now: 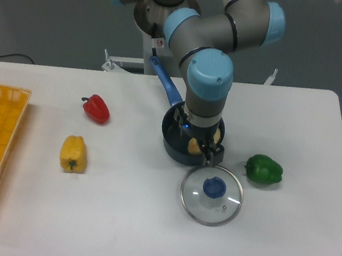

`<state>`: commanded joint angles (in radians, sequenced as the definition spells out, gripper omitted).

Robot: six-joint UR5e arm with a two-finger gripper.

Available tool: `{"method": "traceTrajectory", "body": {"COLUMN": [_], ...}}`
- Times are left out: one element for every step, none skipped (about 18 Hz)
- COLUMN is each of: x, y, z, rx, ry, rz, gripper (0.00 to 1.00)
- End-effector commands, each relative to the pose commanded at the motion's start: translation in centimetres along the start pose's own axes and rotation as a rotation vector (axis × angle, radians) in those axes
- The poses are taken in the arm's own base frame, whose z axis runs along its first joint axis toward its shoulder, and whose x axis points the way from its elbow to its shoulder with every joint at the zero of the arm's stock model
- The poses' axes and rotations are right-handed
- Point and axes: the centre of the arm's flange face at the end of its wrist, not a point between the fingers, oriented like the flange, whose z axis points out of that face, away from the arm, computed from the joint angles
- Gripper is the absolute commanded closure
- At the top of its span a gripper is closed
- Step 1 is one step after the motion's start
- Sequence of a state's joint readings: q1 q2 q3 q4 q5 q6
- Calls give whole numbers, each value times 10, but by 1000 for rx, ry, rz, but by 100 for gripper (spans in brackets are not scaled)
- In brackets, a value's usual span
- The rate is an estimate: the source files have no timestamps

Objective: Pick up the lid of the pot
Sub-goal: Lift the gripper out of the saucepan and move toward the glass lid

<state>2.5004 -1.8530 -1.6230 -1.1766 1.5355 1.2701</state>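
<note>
The pot lid [194, 203], clear with a blue knob [214, 187], lies on the table [127, 223] at the black pot's [174, 152] five o'clock, just beside it. Over the pot, the gripper [200, 139] has its fingers spread, released from the lid. The pot's blue handle [165, 78] points to eleven. A green pepper [264, 170] sits at the lid's two o'clock; from the pot, a red pepper [96, 109] lies at nine and a yellow one [73, 154] at eight.
</note>
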Motion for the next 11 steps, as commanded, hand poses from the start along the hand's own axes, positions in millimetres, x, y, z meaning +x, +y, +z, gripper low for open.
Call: {"method": "traceTrajectory", "body": {"x": [0, 0, -1, -4, -6, -7, -9, -10, -12, -15, -16], "y": [0, 0, -1, -1, -1, 1, 6, 9, 15, 19, 20], "z": [0, 0, -2, -6, -9, -7, -4, 2, 4, 5, 8], "rx": [0, 2, 7, 11, 14, 12, 8, 1, 1, 1, -2], "ry": [0, -2, -11, -20, -29, -27, -22, -15, -12, -9, -6], "rz": [-2, -3, -12, -34, -48, -54, -74, -93, -105, -119, -127], "gripper": [0, 0, 0, 0, 0, 0, 0, 0, 0, 0, 0]}}
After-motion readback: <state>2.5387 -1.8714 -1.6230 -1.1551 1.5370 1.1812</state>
